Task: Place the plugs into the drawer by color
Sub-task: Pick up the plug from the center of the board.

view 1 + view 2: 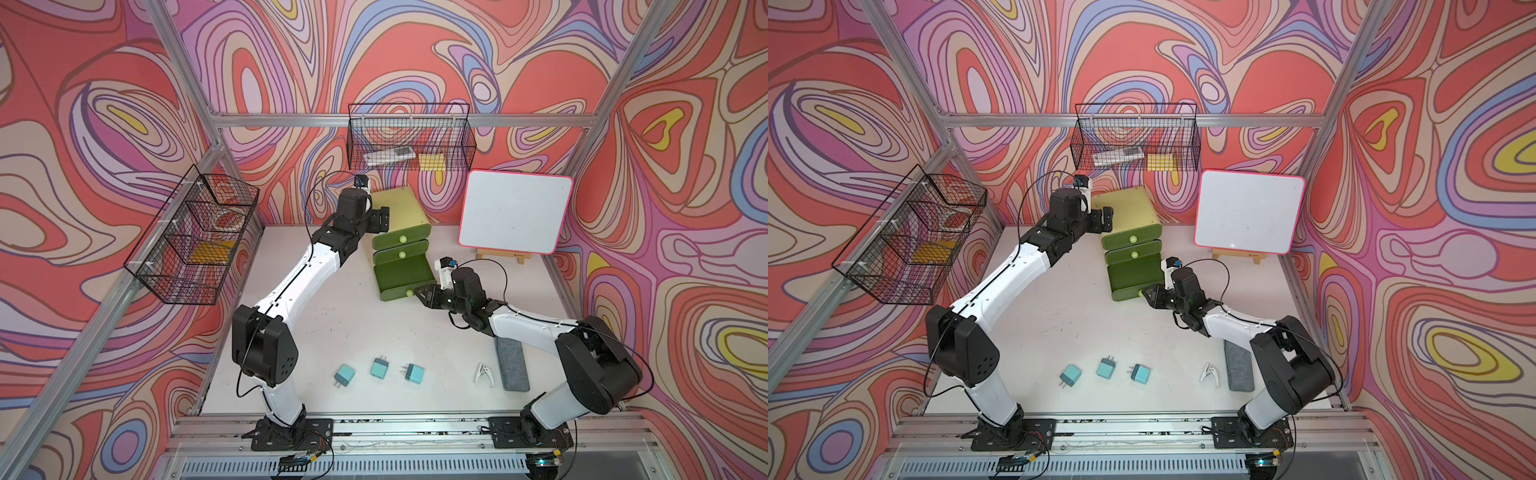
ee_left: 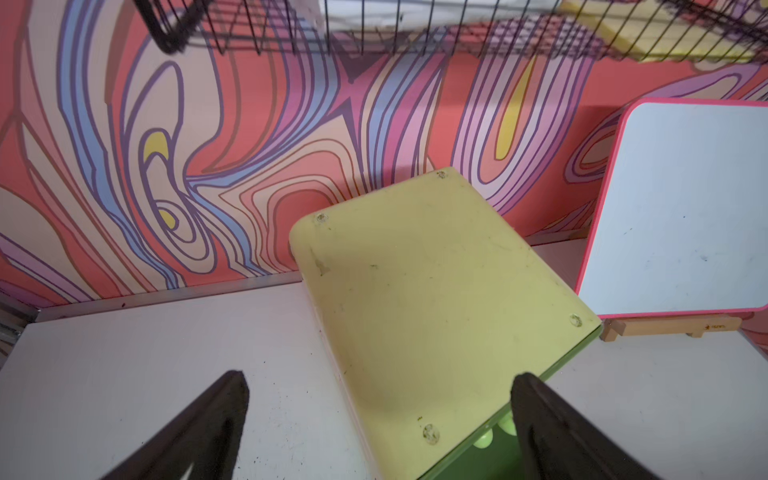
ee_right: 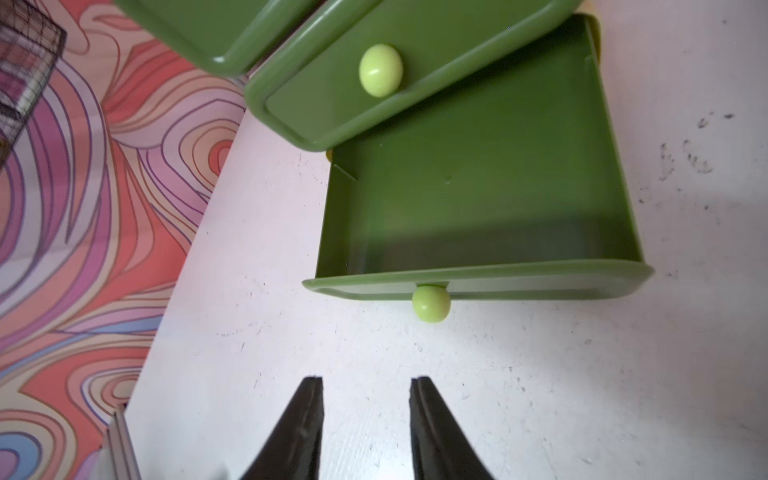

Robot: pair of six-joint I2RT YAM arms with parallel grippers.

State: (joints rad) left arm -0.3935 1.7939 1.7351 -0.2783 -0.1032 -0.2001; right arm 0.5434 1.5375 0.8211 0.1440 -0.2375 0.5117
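Three teal plugs lie in a row near the table's front edge, shown in both top views. The yellow-green drawer chest stands at the back. Its bottom drawer is pulled out and empty; the two upper ones are closed. My right gripper is open a little, nothing between its fingers, just short of the bottom drawer's pale knob. My left gripper hangs wide open over the chest's top, holding nothing. No green or pink plugs are in view.
A white clip and a grey felt pad lie at the front right, partly under the right arm. A pink-framed whiteboard leans on a small easel at the back right. Black wire baskets hang on the back wall and left wall.
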